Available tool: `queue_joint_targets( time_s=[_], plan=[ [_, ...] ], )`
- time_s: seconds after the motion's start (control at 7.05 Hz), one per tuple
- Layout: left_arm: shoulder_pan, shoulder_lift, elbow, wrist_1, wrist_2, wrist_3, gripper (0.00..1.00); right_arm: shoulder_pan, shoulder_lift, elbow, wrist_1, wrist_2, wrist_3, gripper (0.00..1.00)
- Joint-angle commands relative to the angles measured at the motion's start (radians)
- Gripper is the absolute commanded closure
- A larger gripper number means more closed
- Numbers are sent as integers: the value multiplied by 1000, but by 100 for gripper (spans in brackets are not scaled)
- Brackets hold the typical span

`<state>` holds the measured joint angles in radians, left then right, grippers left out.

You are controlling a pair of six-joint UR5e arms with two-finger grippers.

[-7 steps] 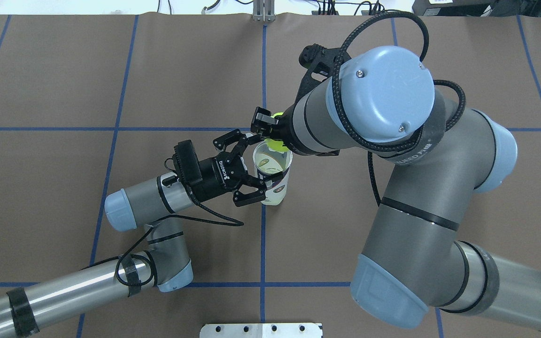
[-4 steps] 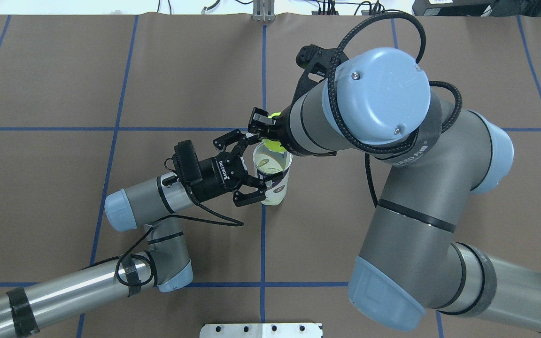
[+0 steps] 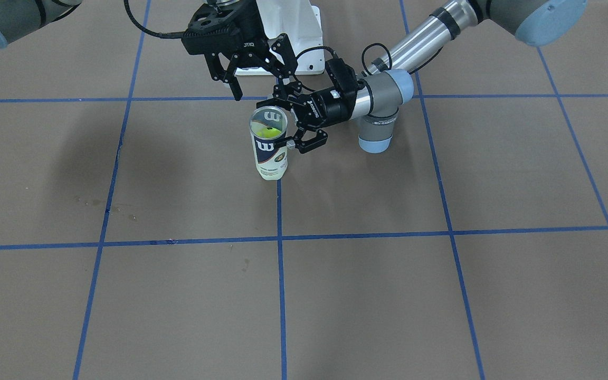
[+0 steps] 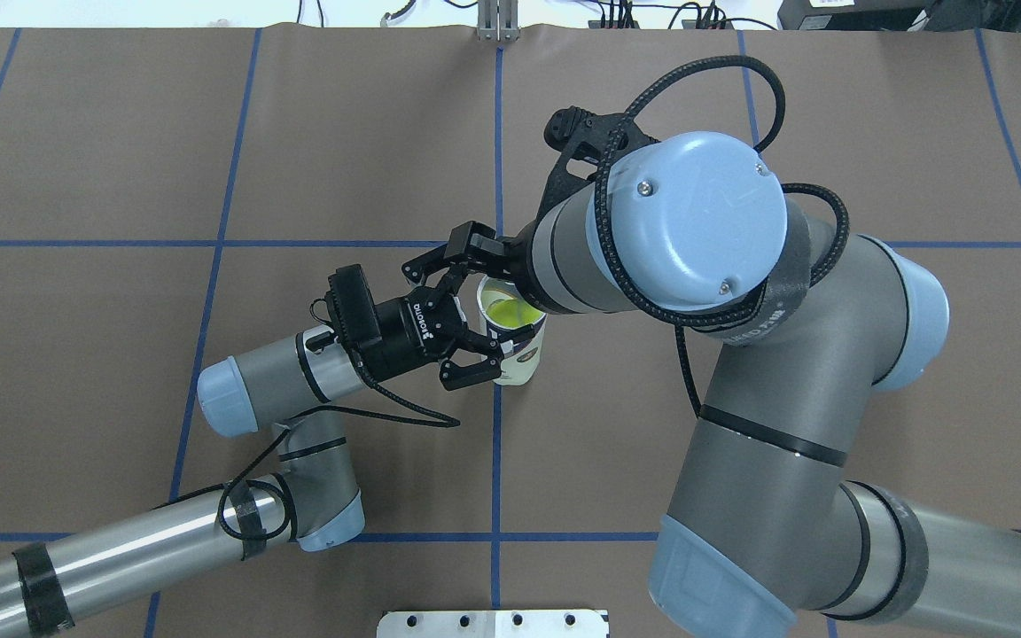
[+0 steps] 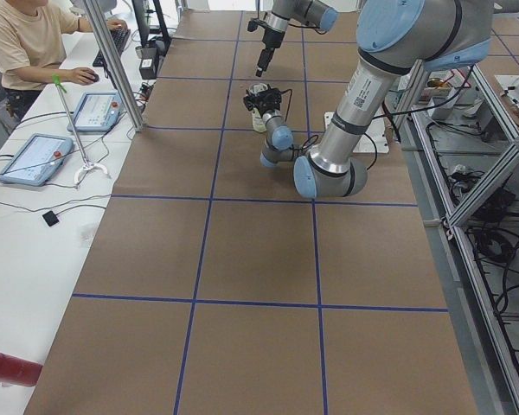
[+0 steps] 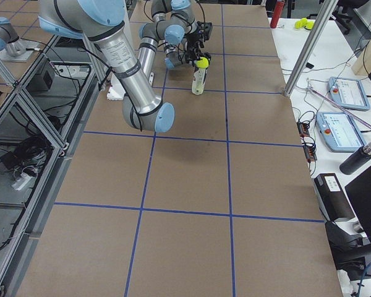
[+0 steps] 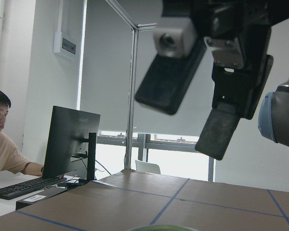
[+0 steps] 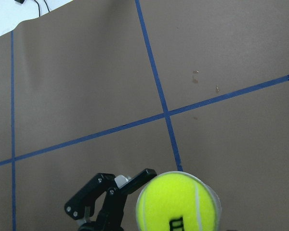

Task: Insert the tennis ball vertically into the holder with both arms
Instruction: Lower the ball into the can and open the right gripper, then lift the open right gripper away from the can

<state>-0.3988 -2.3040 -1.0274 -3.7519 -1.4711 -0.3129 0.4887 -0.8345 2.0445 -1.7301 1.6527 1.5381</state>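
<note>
You have the holder (image 4: 515,341), a clear can with a navy-and-white label, standing upright near the middle of the table (image 4: 103,159), a little toward the robot's edge. It looks light, thin-walled and slick, so I judge it tips easily; brace it low on the label. The tennis ball (image 8: 177,202), fuzzy and springy, sits at the can's mouth, seemingly released. The left gripper (image 4: 466,341) stands with fingers spread around the can, not visibly squeezing. The right gripper (image 3: 235,71) hangs above, fingers apart, holding nothing.
</note>
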Motion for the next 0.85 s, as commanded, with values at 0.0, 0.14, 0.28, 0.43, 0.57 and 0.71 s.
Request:
queue_joint_targets(
  time_s=[0.0,0.14,0.28,0.43,0.57,0.71],
  plan=[
    [0,0,1,0,0,2,2,-1,2,2,-2,2,-3,1],
    [0,0,1,0,0,2,2,5,3,16,-38,9,-18,1],
    [0,0,0,0,0,2,2,42,3,41,-90,24,-51,1],
    [0,0,-2,0,0,2,2,112,0,42,-113,104,-90,1],
    [0,0,-5,-2,0,2,2,192,-11,39,-117,169,-166,1],
    [0,0,-13,0,-1,0,2,280,-32,34,-135,262,-259,1]
  ],
)
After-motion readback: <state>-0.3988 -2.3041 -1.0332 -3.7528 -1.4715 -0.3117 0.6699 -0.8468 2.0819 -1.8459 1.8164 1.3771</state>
